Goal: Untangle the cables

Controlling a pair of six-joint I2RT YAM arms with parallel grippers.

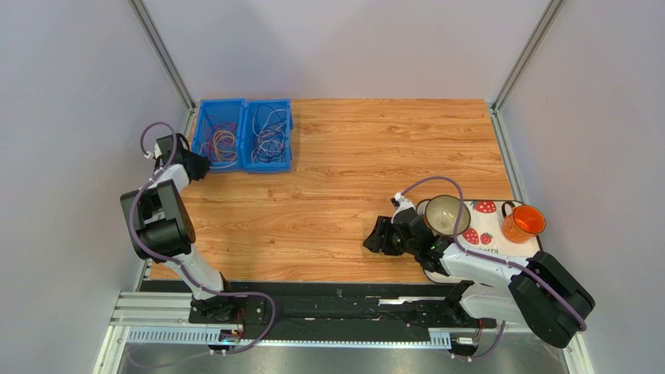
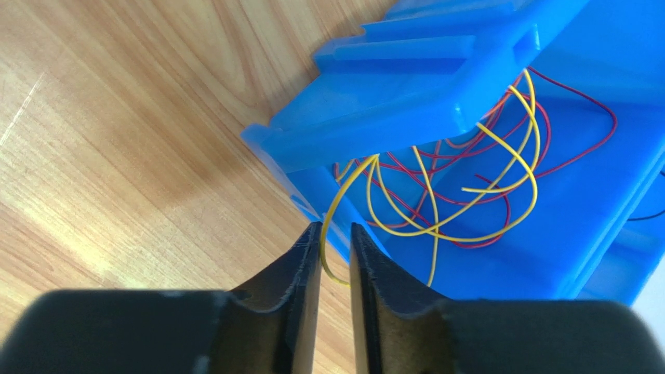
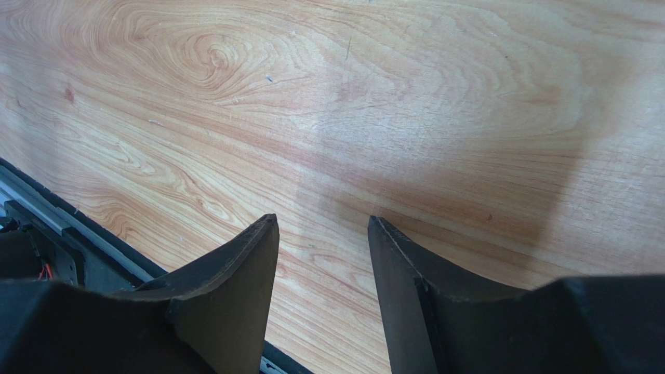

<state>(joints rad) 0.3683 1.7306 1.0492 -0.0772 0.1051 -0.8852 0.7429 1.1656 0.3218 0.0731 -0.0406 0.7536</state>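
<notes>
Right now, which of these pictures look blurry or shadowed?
Top external: evenly lit, sharp, faint shadows on the table. Left wrist: left gripper blurred close up, yellow cable crisp. Right wrist: right gripper dark, broad soft shadow across the table.

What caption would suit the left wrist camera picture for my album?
Left gripper, fingers narrowly apart, straddles a yellow cable loop trailing from the blue bin.

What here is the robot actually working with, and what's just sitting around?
Part of the job:
- the cables, tangled in the two blue bins
- the left gripper, a yellow cable running between its fingers

Just lying about:
- cream mug
- orange cup
- strawberry mat under both
- the right gripper, open over bare wood
</notes>
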